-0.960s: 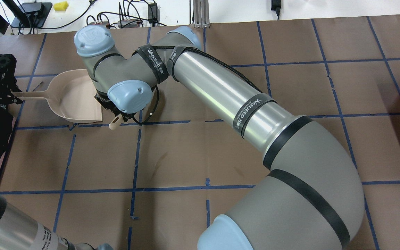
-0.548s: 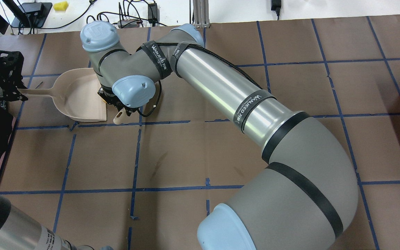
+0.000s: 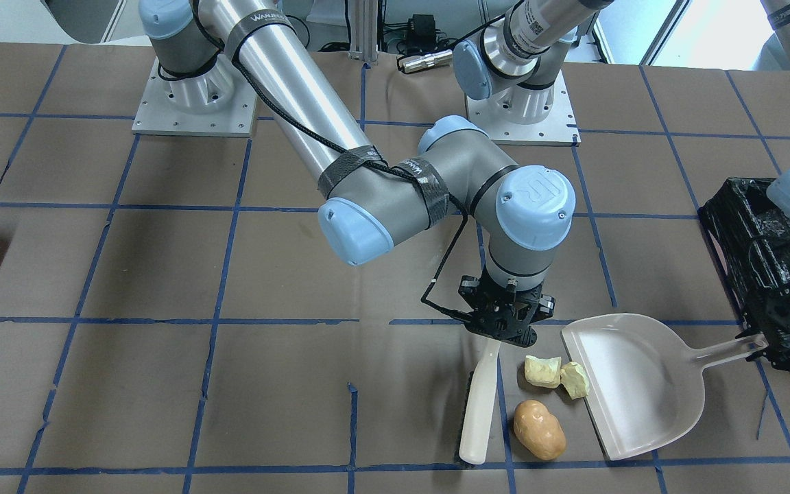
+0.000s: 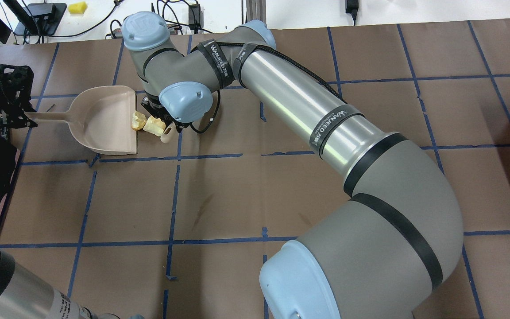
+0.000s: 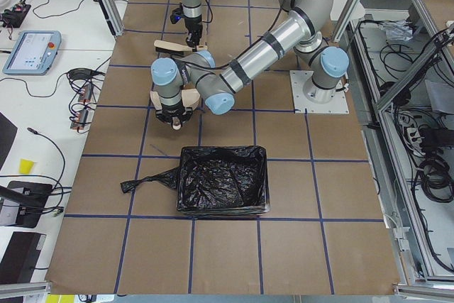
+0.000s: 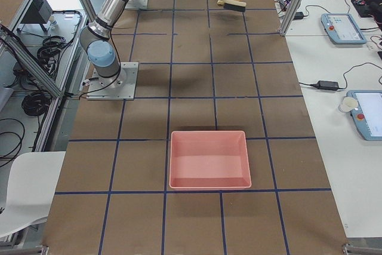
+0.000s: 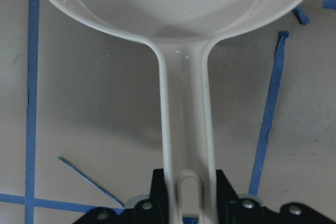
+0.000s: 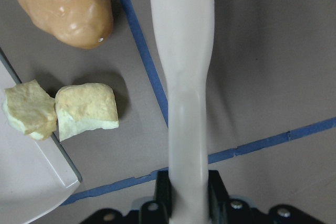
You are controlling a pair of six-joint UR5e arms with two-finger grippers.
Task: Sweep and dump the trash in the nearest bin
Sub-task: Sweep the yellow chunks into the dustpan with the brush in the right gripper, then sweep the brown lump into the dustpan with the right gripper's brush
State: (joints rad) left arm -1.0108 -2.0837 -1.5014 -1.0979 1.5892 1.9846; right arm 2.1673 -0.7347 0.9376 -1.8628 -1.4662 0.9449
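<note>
R gripper (image 3: 499,335) is clamped tight on the handle end of a cream brush (image 3: 479,405). The brush slants down to the table (image 3: 162,274), and its bristles seem to touch the paper. Trash lies betw. brush and dustpan (image 3: 642,398). The potato lump (image 3: 539,430) is just beside the brush, apart from the pan. The first yellow chunk (image 3: 542,371) touches the second yellow chunk (image 3: 575,379), which sits on the pan's lip. L gripper (image 4: 21,116) is closed on the dustpan's handle tip. The bin (image 5: 186,189) w/ black bag is near, on the L side. A pink tray (image 6: 209,134) is well apart, R side. In the overhead view the R wrist blocks the lump.
</note>
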